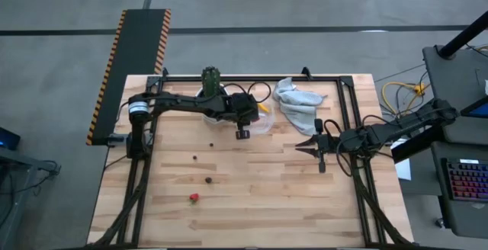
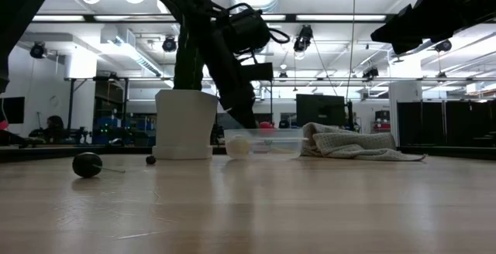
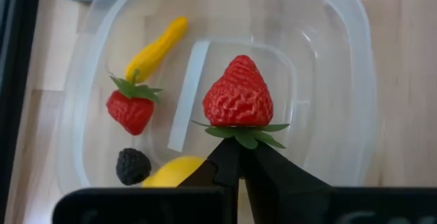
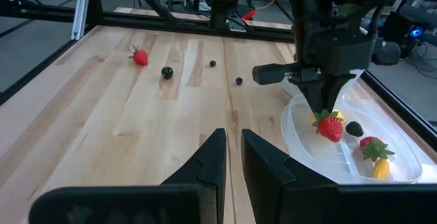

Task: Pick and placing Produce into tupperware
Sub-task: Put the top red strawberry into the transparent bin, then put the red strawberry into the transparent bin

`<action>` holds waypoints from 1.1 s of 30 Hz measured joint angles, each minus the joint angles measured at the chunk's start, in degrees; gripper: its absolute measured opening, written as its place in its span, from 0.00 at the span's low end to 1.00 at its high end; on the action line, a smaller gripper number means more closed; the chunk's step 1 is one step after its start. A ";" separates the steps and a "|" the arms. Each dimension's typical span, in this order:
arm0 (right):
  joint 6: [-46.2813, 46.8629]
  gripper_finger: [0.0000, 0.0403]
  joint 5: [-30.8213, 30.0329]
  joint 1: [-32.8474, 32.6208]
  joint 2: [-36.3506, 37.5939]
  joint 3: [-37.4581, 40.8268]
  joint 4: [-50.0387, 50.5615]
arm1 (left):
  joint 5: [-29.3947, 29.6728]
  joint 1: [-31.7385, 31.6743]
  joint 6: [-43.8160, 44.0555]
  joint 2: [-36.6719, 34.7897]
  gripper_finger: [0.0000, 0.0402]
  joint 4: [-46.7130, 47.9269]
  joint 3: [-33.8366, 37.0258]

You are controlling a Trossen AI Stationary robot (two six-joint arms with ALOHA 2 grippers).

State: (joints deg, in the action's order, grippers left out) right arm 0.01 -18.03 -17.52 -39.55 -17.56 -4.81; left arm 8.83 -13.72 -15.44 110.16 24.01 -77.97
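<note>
The clear tupperware [image 3: 341, 60] stands at the table's far middle, next to the white cactus pot [image 1: 211, 91]. In it lie a yellow-orange stick [image 3: 156, 50], a small strawberry [image 3: 131, 109], a dark berry [image 3: 133, 166] and a lemon [image 3: 174, 174]. My left gripper [image 3: 240, 149] hangs over the tupperware, shut on a bigger strawberry [image 3: 239, 101]. On the near left of the table lie a red strawberry [image 1: 194, 197] and three dark berries [image 1: 208, 179]. My right gripper [image 4: 232, 145] waits at the right, a narrow gap between its fingers and nothing in it. My left gripper pinches the strawberry's green leafy end [image 3: 240, 134] between its two fingertips. The fingers slant down from the table's left. The strawberry hangs below them with its red tip [image 4: 330, 135] downward, over the tupperware's inside, about level with the rim.
A crumpled grey cloth [image 1: 297, 101] lies just right of the tupperware at the far edge. A black frame [image 1: 347, 97] runs around the tabletop. Bare wood spreads across the near half between the loose berries and my right gripper [image 1: 303, 145].
</note>
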 joint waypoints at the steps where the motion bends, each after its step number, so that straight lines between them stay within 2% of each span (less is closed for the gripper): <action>1: 0.00 0.10 0.01 0.01 0.00 0.00 0.03 | -0.01 0.00 -0.02 0.07 0.00 -0.06 0.00; 27: -0.01 0.10 0.19 0.02 0.00 0.00 0.12 | -0.56 0.00 -0.17 0.07 0.00 -1.26 1.42; 33: -0.02 0.10 0.19 0.00 0.00 0.00 0.16 | -2.21 0.02 -0.25 0.07 0.10 -1.37 1.42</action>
State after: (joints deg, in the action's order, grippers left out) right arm -0.01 -17.85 -17.51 -39.55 -17.56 -4.65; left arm 6.62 -13.69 -15.69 110.24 22.63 -76.55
